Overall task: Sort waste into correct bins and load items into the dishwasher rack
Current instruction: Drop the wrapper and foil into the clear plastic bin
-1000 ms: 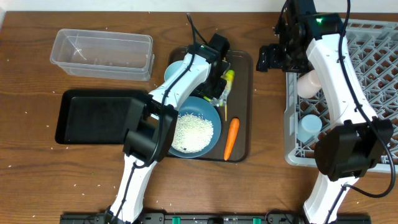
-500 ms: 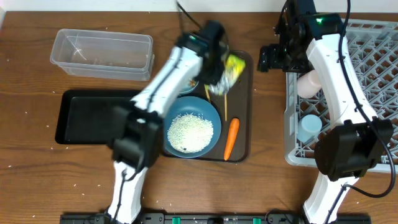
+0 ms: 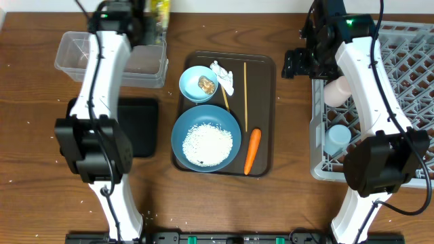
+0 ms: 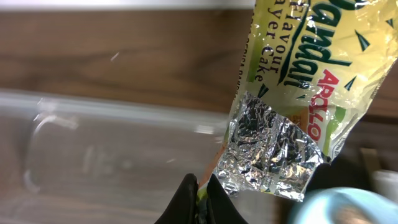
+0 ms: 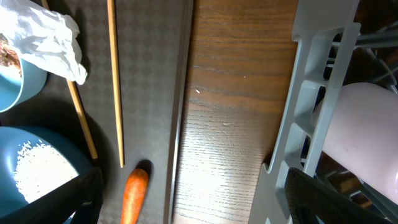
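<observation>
The left gripper (image 4: 200, 198) is closed on the lower edge of the wrapper (image 4: 292, 93) – the two black fingers are pressed together on it. The wrapper, yellow-green with a crinkled silver part, is held up in the air near the far edge of the table (image 3: 41, 169), by the far right corner of the clear tub (image 3: 112, 57); I cannot tell if it is exactly above the tub. The black tray (image 3: 144, 129) lies on the near side of the tub, and the left arm covers most of it. The dark serving tray (image 3: 266, 81) is in the middle of the table. In its far left corner is the small light blue bowl (image 3: 193, 83) with the brown food lump (image 3: 207, 85) inside, and the tissue (image 3: 222, 74) touches this bowl's right rim. The chopsticks (image 3: 245, 88) lie beside the tissue, one of them partly under it. The large blue bowl (image 3: 183, 135) with rice (image 3: 207, 142) fills the near left part, and the carrot (image 3: 251, 150) lies just beside it, by the near right corner. The right gripper (image 3: 293, 64) hovers with its fingers wide apart and holds nothing – it is over the strip of table between the serving tray and the dishwasher rack (image 3: 407, 68). The rack stands at the right edge of the table; along its left side are the pinkish-white cup (image 3: 337, 90) and, nearer, the light blue cup (image 3: 337, 140).
</observation>
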Motion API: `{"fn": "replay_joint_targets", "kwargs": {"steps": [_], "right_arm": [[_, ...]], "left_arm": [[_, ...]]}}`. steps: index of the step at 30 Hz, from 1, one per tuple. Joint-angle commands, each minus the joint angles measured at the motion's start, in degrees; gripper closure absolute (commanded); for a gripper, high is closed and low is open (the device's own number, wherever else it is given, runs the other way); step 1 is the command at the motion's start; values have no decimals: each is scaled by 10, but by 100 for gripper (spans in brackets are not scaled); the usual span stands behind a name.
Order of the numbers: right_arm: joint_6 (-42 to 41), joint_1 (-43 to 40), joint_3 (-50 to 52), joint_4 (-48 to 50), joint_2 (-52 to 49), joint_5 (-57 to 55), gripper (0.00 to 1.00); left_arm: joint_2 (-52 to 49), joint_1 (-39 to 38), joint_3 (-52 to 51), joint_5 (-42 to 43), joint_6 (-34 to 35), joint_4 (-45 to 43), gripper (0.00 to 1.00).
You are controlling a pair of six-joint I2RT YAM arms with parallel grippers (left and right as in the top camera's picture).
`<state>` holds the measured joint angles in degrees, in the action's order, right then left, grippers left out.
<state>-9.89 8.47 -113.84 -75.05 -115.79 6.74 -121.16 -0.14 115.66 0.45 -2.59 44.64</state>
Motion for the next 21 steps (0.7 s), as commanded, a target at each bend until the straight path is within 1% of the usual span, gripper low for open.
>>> {"fn": "replay_joint_targets", "kwargs": {"steps": [1, 2, 3, 4, 5, 10, 14, 17, 21], "right_arm": [[-4, -7, -7, 0, 8, -3, 14], [-4, -7, -7, 0, 8, -3, 14], [-4, -7, -7, 0, 8, -3, 14], [-4, -7, -7, -1, 8, -3, 14], [-4, -7, -7, -1, 8, -3, 14], [-4, -7, -7, -2, 8, -3, 14], [-4, -7, -7, -1, 8, -3, 14], [-4, -7, -7, 1, 8, -3, 14], [-4, -7, -7, 3, 8, -3, 14]], "left_arm": [[-27, 27, -3, -14, 3, 7, 93], [-31, 35, -3, -13, 3, 11, 78], [-34, 41, -3, -13, 3, 14, 60], [-35, 46, -4, -12, 3, 16, 44], [-35, 50, -4, -9, 3, 18, 38], [-26, 44, -3, -3, 10, 20, 36], [-15, 19, -3, 77, 9, 22, 36], [-17, -21, -4, 136, -10, 22, 36], [-33, -83, -4, 139, -38, 10, 35]]}}
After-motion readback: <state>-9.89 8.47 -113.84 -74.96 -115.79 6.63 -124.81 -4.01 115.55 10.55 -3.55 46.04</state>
